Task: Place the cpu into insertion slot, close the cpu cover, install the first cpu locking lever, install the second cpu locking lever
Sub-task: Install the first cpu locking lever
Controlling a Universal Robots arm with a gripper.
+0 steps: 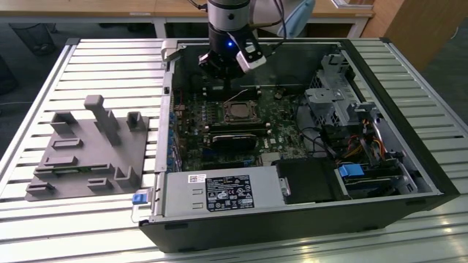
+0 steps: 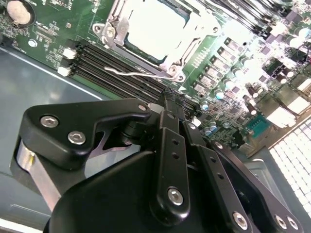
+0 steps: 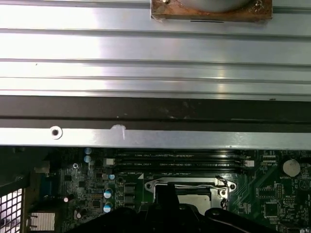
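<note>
Currently, the slatted metal tabletop [image 1: 109, 60] carries an open PC case [image 1: 292, 230] lying on its side, w/ a grey moulded fixture [image 1: 73, 164] beside it on the exterior view's left. Inside the case, the green motherboard [image 1: 281, 137] faces up. The arm hangs over the case's far wall, and its pincer [image 1: 221, 82] points down at the board, just short of the insertion slot [image 1: 240, 112].

In the second wrist view, the pincer [image 2: 171, 97] has its tips pressed together w/ nothing between them. It sits above the black memory slots [image 2: 104, 60], near the socket but apart from it.

The cpu cover [image 2: 187, 51] lies flat over the socket. The cpu [image 2: 154, 24] is seated in the slot, its pale top showing through the cover window.

A thin wire lever [image 2: 133, 73] slants up from the socket edge nearest the memory slots. It is not hooked.
</note>
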